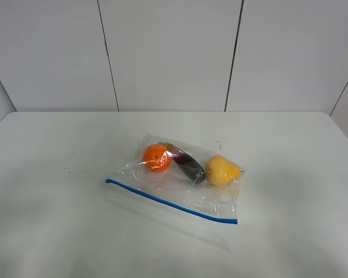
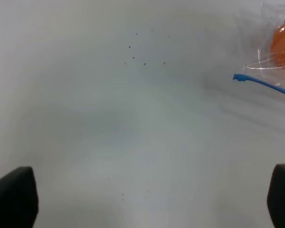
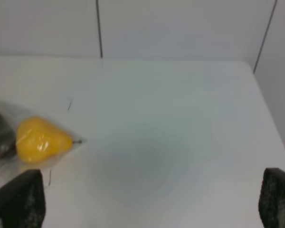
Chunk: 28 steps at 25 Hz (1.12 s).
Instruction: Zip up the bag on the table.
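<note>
The clear bag (image 1: 206,200) lies flat in the middle of the white table (image 1: 58,226). Its blue zipper strip (image 1: 171,201) runs along the near edge. An orange fruit (image 1: 156,157), a dark purple one (image 1: 188,164) and a yellow one (image 1: 221,170) show through the plastic. Neither arm appears in the exterior high view. My left gripper (image 2: 147,202) hovers open over bare table, with the strip's left end (image 2: 256,80) and the orange fruit (image 2: 284,42) off to one side. My right gripper (image 3: 147,202) is open too, empty, with the yellow fruit (image 3: 38,140) beside it.
Grey wall panels (image 1: 168,52) rise right behind the table's far edge. The table's right edge (image 3: 270,128) shows in the right wrist view. A few tiny dark specks (image 2: 137,54) dot the tabletop left of the bag.
</note>
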Each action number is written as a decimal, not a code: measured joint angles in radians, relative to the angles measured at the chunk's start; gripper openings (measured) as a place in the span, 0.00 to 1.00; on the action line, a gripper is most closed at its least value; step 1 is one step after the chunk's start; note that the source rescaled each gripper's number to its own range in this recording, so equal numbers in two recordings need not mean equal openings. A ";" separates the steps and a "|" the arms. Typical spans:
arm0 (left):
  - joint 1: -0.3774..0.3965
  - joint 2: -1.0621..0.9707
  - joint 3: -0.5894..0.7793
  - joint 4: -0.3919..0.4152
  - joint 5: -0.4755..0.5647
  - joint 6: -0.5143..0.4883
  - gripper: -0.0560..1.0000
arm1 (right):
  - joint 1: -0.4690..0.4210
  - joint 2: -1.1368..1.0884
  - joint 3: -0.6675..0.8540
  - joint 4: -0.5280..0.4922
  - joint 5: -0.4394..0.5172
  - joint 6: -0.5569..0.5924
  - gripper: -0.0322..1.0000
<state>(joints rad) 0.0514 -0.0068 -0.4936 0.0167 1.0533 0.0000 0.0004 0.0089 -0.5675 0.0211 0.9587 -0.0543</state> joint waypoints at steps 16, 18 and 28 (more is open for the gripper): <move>0.000 0.000 0.000 0.000 0.001 0.000 1.00 | 0.000 -0.012 0.073 -0.037 0.058 0.045 1.00; 0.000 0.000 0.000 0.000 0.001 0.000 1.00 | 0.000 -0.012 0.075 -0.036 0.058 0.049 1.00; 0.000 0.000 0.000 0.000 0.001 0.000 1.00 | 0.000 -0.012 0.075 -0.036 0.058 0.054 1.00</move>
<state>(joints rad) 0.0514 -0.0068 -0.4936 0.0170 1.0544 0.0000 0.0004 -0.0035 -0.4930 -0.0150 1.0162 0.0000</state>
